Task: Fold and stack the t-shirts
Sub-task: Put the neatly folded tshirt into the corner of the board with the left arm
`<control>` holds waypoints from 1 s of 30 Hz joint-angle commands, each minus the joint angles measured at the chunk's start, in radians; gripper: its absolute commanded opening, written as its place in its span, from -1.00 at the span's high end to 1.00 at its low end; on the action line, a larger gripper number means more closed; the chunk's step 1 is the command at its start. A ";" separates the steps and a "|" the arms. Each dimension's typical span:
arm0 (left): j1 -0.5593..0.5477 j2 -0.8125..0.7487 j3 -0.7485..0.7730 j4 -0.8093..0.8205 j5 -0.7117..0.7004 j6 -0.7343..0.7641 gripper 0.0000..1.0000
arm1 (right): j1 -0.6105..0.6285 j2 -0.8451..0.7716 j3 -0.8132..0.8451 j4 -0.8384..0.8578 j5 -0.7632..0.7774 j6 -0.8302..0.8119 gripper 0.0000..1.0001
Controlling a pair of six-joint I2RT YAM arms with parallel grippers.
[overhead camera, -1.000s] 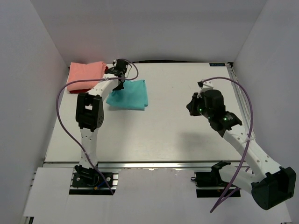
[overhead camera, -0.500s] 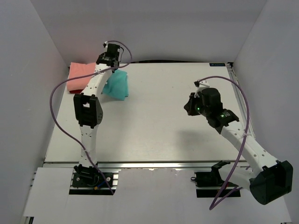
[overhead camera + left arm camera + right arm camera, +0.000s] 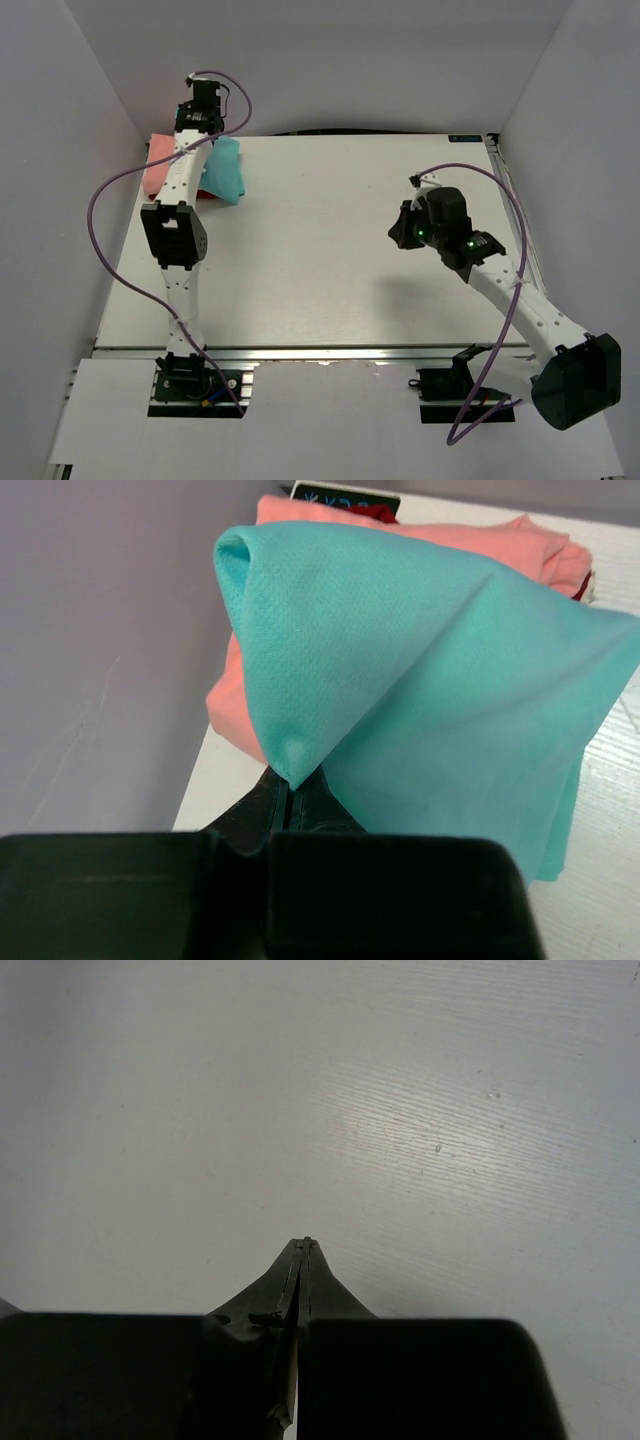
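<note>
- Left arm (image 3: 175, 235): stretched almost straight from its base at the near-left edge out to the far-left corner of the table (image 3: 330, 260). The wrist sits highest, close to the left wall (image 3: 100, 640).
- Left gripper (image 3: 291, 788): fingers pinched tight on a peak of the teal t-shirt (image 3: 430, 670). A small point of cloth sits right at the fingertips, and the rest spreads away from the grip in a broad, smooth sheet.
- Teal t-shirt, overhead view: hangs from the grip as a folded bundle along the far-left part of the table. Cannot tell whether its lower edge touches the surface.
- Salmon-pink t-shirt (image 3: 157, 168): folded and lying in the far-left corner, just left of the arm. In the wrist view it lies behind and partly under the teal cloth.
- Dark red t-shirt (image 3: 585, 585): only a thin sliver shows at the edge of the salmon-pink one, beneath it.
- Right arm (image 3: 500, 290): rises from the near-right edge, bent at the elbow, wrist angled towards the table's middle.
- Right gripper (image 3: 303, 1260): fingers pressed flat together, holding nothing. It hovers over bare white tabletop right of centre, well apart from the shirts.
</note>
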 commanded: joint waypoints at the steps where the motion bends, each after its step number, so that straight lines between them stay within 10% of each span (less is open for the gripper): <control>1: 0.002 -0.066 0.055 0.079 -0.004 0.031 1.00 | -0.001 0.011 0.021 0.031 -0.032 0.010 1.00; 30: 0.186 -0.054 0.103 0.168 0.128 0.028 1.00 | 0.002 0.032 -0.002 0.017 -0.088 0.047 1.00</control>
